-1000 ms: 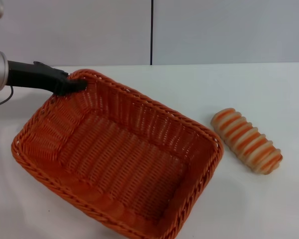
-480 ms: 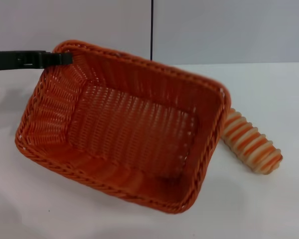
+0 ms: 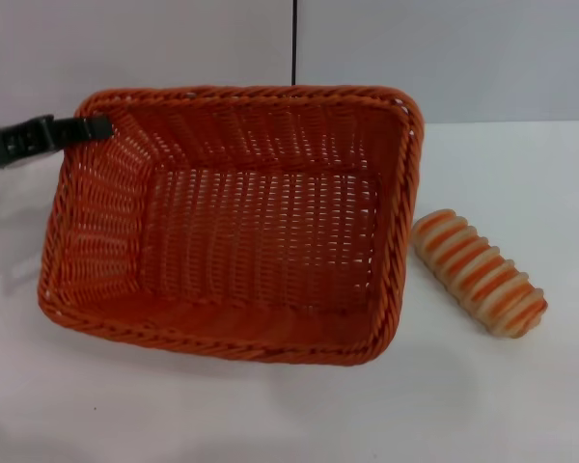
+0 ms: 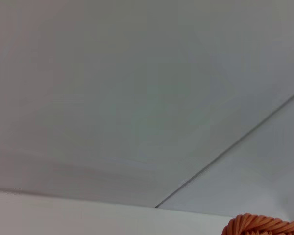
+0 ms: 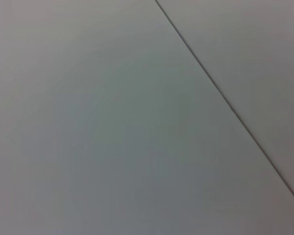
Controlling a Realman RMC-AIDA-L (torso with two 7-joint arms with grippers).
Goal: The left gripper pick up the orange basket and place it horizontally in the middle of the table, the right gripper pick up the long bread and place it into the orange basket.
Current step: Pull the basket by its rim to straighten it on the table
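The orange basket [image 3: 241,222] hangs tilted in the head view, its far rim raised toward the wall and its long side running across the table [image 3: 521,405]. My left gripper [image 3: 95,127] is shut on the basket's far left rim corner. A bit of braided basket rim [image 4: 264,226] shows in the left wrist view. The long bread [image 3: 478,271] lies on the table just right of the basket, apart from it. My right gripper is out of view; its wrist view shows only the wall.
A grey wall [image 3: 444,58] with a dark vertical seam [image 3: 294,43] stands behind the table. White tabletop runs in front of the basket and to the right of the bread.
The left gripper has lifted and swung the basket: from a diagonal lie it has turned to lie across the table, tilted up.
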